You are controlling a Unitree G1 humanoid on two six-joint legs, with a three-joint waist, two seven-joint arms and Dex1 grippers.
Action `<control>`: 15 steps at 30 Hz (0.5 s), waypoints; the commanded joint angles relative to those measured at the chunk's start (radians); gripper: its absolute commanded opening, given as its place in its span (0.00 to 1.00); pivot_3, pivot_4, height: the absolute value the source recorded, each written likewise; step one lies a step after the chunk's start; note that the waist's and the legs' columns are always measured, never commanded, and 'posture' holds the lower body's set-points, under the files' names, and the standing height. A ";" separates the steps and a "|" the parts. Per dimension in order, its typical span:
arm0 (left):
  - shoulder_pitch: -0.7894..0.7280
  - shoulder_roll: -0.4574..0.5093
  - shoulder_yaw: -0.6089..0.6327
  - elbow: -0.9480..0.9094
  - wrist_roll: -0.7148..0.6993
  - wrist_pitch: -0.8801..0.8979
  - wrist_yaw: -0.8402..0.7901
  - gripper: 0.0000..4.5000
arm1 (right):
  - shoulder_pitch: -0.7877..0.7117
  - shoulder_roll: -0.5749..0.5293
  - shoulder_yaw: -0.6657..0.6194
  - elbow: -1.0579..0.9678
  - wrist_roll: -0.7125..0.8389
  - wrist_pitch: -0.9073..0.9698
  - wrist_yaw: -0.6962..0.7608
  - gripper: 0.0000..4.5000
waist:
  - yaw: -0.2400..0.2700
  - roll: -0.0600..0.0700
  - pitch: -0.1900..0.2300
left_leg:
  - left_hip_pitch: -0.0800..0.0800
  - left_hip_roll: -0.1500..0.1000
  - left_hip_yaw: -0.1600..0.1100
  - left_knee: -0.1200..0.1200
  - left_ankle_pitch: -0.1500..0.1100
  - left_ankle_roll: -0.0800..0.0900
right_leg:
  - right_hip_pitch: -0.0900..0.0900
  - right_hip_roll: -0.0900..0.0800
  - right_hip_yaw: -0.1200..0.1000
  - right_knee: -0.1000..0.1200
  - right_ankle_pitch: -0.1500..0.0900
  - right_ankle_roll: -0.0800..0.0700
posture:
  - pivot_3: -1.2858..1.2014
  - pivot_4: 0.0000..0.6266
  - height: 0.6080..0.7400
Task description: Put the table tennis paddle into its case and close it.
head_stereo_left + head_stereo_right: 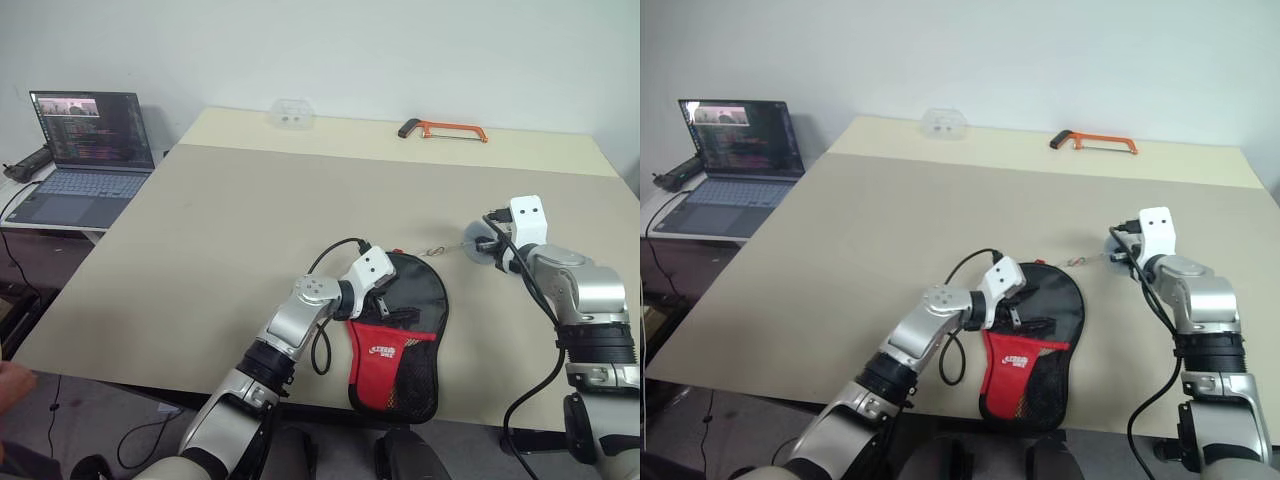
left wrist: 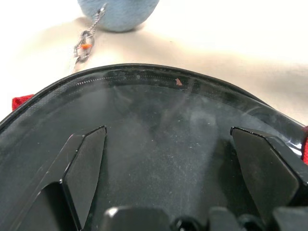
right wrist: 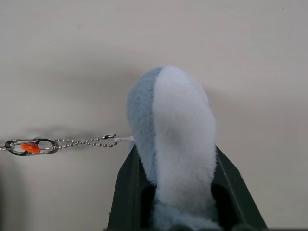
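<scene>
Under the left end effector (image 1: pixel 383 302) lies the case (image 1: pixel 402 345).

1 case (image 1: pixel 400 335), 1 plush charm (image 3: pixel 173 149), 1 chain (image 3: pixel 84 142), 1 hacksaw (image 1: pixel 443 129), 1 laptop (image 1: pixel 85 155), 1 table (image 1: pixel 230 230)

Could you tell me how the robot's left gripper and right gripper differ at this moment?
The left gripper is open, fingers spread over the black case; the right gripper is shut on a grey-blue plush charm. The left gripper sits on the case near the table's front edge; the right gripper is off to the case's side, a bead chain running from the charm back toward it.
</scene>
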 commanded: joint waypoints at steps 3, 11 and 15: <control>0.022 0.017 -0.012 0.034 0.012 0.015 -0.004 1.00 | 0.104 -0.168 0.006 -0.160 0.006 -0.020 0.175 0.09 | 0.003 0.001 0.000 | 0.000 0.000 0.000 0.000 0.000 0.000 | 0.000 0.000 0.000 -0.001 0.000 0.000 | 0.52 0.24 1.00; 0.014 0.019 -0.020 0.045 0.015 0.011 -0.009 1.00 | 0.348 -0.377 -0.046 -0.456 0.093 -0.066 0.466 0.09 | -0.004 0.002 0.000 | 0.001 0.000 0.000 0.001 0.000 0.001 | 0.001 0.000 0.000 0.000 0.000 0.000 | 0.52 0.24 1.00; 0.004 0.016 -0.029 0.063 0.020 0.001 -0.019 1.00 | 0.505 -0.469 -0.103 -0.594 0.145 -0.137 0.623 0.09 | 0.003 0.002 0.000 | 0.001 -0.001 -0.002 0.000 0.000 0.001 | 0.002 0.001 -0.001 -0.002 -0.001 0.001 | 0.52 0.24 1.00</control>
